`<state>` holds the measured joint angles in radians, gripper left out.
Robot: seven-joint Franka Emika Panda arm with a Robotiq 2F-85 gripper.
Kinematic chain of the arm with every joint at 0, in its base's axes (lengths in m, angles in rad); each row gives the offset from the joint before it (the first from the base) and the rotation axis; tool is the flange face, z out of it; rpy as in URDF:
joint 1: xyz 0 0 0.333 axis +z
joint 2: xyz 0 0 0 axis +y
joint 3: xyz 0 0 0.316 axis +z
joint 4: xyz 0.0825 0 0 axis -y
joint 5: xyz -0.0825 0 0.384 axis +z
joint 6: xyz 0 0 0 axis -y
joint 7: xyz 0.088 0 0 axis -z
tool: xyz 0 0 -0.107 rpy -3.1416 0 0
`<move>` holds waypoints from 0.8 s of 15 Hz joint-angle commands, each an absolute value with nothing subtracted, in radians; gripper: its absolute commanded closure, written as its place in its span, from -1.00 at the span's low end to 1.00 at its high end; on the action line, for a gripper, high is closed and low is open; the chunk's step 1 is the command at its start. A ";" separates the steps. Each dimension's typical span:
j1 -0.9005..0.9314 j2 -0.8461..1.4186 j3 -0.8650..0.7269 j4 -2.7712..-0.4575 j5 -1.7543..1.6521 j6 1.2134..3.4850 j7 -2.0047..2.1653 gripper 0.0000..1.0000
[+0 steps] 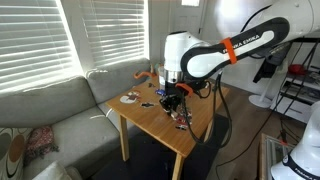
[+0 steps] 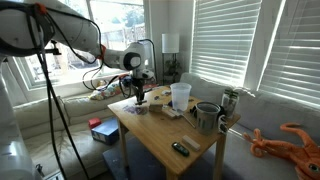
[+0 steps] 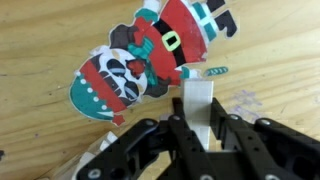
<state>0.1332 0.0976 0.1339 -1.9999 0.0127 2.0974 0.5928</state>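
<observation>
In the wrist view my gripper (image 3: 197,112) is shut on a white block beside a flat, colourful Christmas figure cutout (image 3: 140,60) in red, green and black. The cutout lies on the wooden table (image 3: 50,40). In both exterior views the gripper (image 1: 172,98) (image 2: 140,96) points down over the small wooden table (image 1: 160,125) (image 2: 160,135), close to its surface. The cutout is too small to make out there.
On the table stand a clear plastic cup (image 2: 180,95), a grey mug (image 2: 207,117) and a can (image 2: 230,102). A small dark object (image 2: 180,148) lies near the front edge. Small items (image 1: 128,98) lie nearby. A couch (image 1: 50,115) adjoins, with an orange plush (image 2: 290,140).
</observation>
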 commanded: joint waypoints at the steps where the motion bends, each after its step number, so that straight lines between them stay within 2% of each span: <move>1: 0.146 0.138 0.129 -1.973 0.045 2.132 0.592 0.85; 2: 0.147 0.132 0.128 -1.981 0.041 2.149 0.583 -0.08; 4: 0.146 0.102 0.123 -1.999 0.029 2.162 0.595 -0.23; 9: 0.127 -0.014 0.106 -2.061 0.033 2.161 0.629 -0.92; 10: 0.120 -0.029 0.100 -2.070 0.036 2.156 0.631 -0.99; 12: 0.104 -0.049 0.090 -2.082 0.037 2.151 0.633 -1.00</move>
